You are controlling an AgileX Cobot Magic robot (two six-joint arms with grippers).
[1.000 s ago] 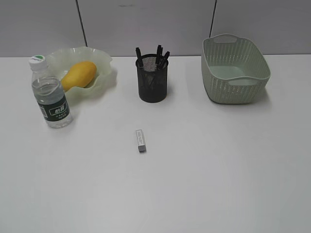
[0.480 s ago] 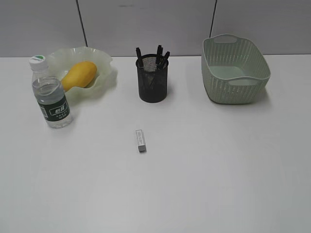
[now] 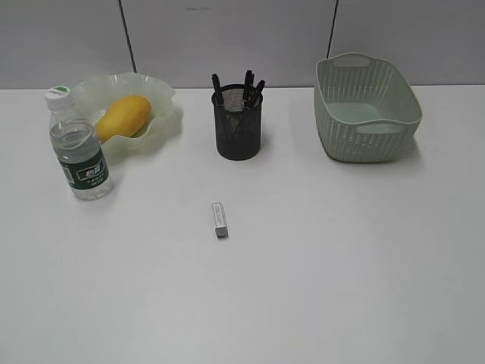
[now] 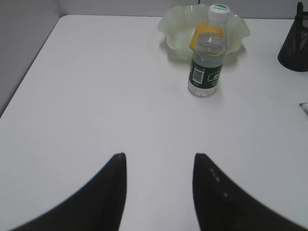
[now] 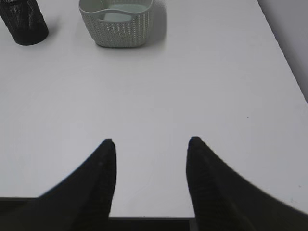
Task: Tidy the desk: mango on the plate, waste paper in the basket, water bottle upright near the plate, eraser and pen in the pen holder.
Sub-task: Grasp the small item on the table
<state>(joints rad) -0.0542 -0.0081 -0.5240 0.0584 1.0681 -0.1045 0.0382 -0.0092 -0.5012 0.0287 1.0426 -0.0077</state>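
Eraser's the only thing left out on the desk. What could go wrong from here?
1. The eraser is small and lies flat, so fingers may scrape the desk or push it away.
2. The pen holder is already crowded with pens; a dropped eraser could bounce off them.
3. The water bottle stands upright left of that path; a wide left-arm swing might topple it.

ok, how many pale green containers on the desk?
2. The plate with the wavy rim sits back left, holding the mango. The basket sits back right; it looks empty.
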